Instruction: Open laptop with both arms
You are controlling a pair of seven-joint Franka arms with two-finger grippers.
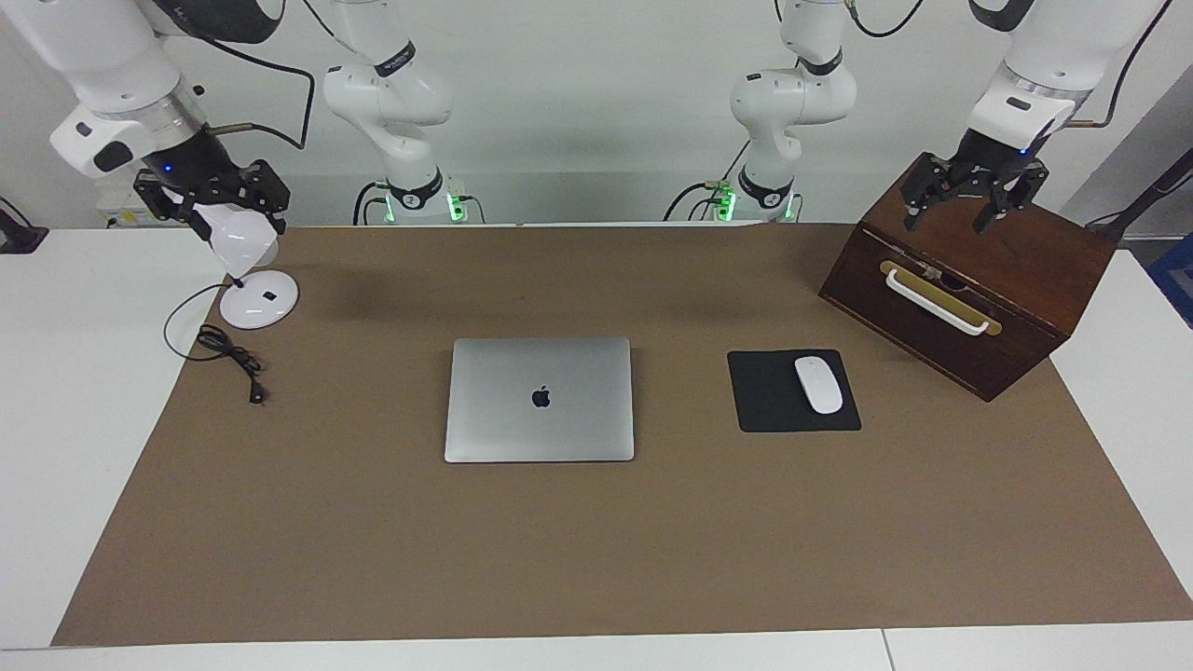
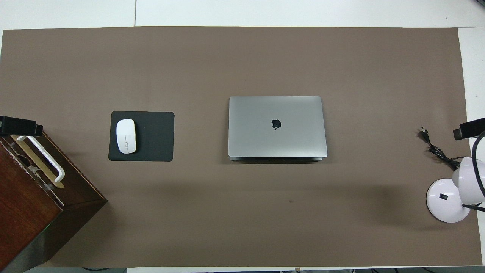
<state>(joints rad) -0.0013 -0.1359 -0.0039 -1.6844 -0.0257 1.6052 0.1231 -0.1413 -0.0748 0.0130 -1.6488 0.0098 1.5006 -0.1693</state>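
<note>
Left black two-finger gripper (image 1: 963, 202): fingers apart, empty, over dark wooden box (image 1: 1025, 280). Right black gripper (image 1: 219, 200) over white desk lamp (image 1: 244, 244); fingers: apart. Slim silver-grey laptop (image 1: 540, 399): closed, flat, mat centre. Likely rigid, slick, hinge stiff; lift lid edge nearest robots, pin base.

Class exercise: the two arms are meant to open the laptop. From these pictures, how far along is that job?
Nothing is done yet: the laptop lies shut and flat on the brown mat, untouched. In hand: only raised poses, with the open left gripper over the wooden box and the right gripper at the white lamp. Left: reaching the laptop, steadying its base, lifting the lid.
</note>
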